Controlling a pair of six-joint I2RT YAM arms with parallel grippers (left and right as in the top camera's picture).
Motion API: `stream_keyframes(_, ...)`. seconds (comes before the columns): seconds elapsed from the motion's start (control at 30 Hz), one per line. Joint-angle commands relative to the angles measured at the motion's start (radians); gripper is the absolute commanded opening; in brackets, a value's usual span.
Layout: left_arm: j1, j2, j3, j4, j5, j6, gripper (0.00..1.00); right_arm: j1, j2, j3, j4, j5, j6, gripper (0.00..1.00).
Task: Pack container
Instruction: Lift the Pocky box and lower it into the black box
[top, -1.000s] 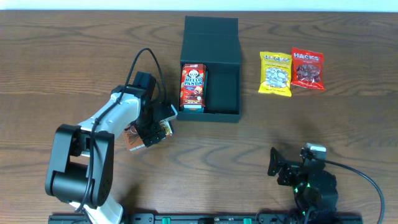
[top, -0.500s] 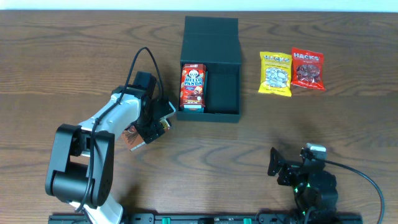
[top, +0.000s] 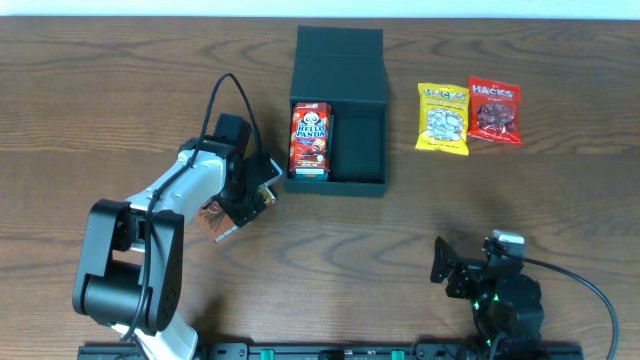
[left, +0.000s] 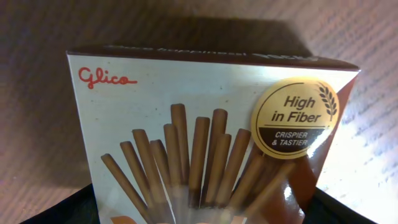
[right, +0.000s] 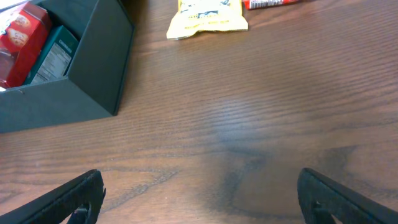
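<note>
Two arms work at a wooden table (top: 120, 80). The left arm reaches from the near left, the left gripper (top: 243, 203) angled down just left of the container (top: 340, 186), a dark teal-green square box at far centre, flap lid open, a Hello Panda carton (top: 311, 140) standing in its left half. The left gripper pinches a Glico biscuit-stick box (left: 205, 143). The right gripper (right: 200, 196), tucked near right, is spread wide above the tabletop.

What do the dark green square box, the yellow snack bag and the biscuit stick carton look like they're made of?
Dark teal-green square box: probably rigid paperboard, matte, no glare, crisp edges. Yellow snack bag: likely plastic film, glossy, puffy. White-and-brown biscuit-stick carton: coated cardboard, shiny glare across its print.
</note>
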Motion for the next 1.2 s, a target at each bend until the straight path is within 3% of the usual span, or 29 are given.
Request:
stream_keyframes(0.0,0.002,0.035,-0.024,0.023,-0.019,-0.045,0.79,0.005,-0.005,-0.010,-0.002,0.003,0.007,0.99)
stream_keyframes(0.23,0.002,0.035,0.054,0.018,-0.031,-0.154,0.79,0.005,-0.005,-0.010,-0.001,0.003,0.007,0.99)
stream_keyframes(0.63,0.002,0.035,0.294,-0.145,-0.031,-0.257,0.78,0.005,-0.005,-0.010,-0.001,0.003,0.006,0.99)
stream_keyframes(0.83,0.001,0.035,0.424,-0.178,-0.021,-0.421,0.77,0.005,-0.005,-0.010,-0.001,0.003,0.006,0.99)
stream_keyframes(0.93,0.001,0.035,0.502,-0.194,0.032,-0.504,0.78,0.005,-0.005,-0.010,-0.001,0.003,0.007,0.99)
stream_keyframes(1.07,-0.006,0.035,0.567,-0.197,0.215,-0.567,0.76,0.005,-0.005,-0.010,-0.002,0.003,0.007,0.99)
stream_keyframes(1.17,-0.040,0.035,0.582,-0.179,0.229,-0.613,0.75,0.005,-0.005,-0.010,-0.001,0.003,0.006,0.99)
